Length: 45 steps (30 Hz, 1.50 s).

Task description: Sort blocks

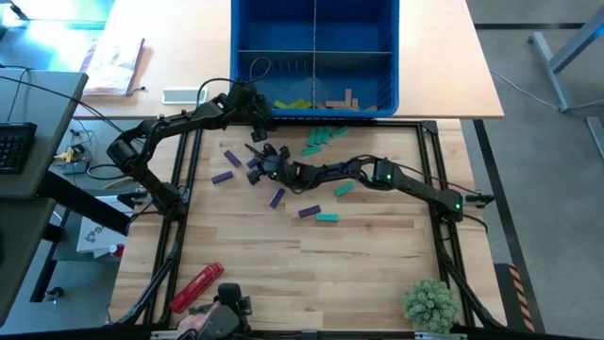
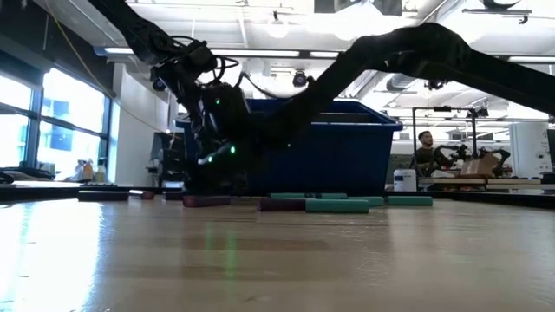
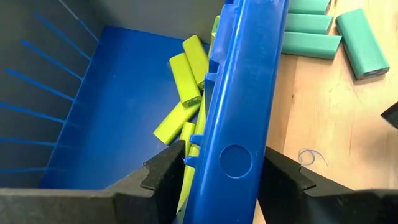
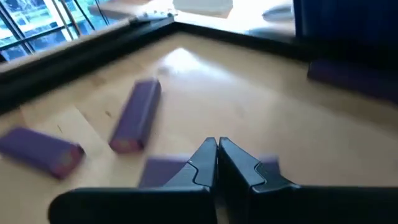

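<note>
Straddling the front wall of the blue bin (image 3: 239,93), the left gripper (image 3: 217,171) has its jaws spread, one finger inside and one outside, gripping the wall. Inside that compartment lie lime blocks (image 3: 186,81); the neighbouring compartment holds tan blocks (image 1: 342,99), and the two rear compartments look bare. The right gripper (image 4: 217,158) hovers low over the table (image 1: 377,246) with jaws pressed together, empty, a purple block (image 4: 163,169) just beneath. More purple blocks (image 1: 223,177) and teal blocks (image 1: 321,140) lie scattered on the wood before the bin.
</note>
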Each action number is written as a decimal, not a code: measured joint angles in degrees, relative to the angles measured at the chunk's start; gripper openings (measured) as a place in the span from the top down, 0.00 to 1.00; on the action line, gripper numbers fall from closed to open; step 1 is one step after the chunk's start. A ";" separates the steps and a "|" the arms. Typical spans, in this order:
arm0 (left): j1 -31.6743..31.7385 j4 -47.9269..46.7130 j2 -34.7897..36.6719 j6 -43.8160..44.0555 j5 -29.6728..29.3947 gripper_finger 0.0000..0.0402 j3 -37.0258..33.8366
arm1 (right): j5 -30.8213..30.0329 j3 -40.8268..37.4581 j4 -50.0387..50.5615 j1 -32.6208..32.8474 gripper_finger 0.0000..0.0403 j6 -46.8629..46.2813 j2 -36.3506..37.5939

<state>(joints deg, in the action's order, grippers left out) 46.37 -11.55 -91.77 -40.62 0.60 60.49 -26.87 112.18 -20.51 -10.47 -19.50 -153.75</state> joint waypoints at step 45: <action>-0.52 -0.83 0.00 -3.72 -3.82 0.62 0.09 | 28.41 -33.58 44.17 -29.83 0.54 50.75 58.11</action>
<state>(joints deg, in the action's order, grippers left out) 45.84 -12.38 -91.77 -44.34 -3.22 60.58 1.54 78.60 23.66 -40.29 31.25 -95.64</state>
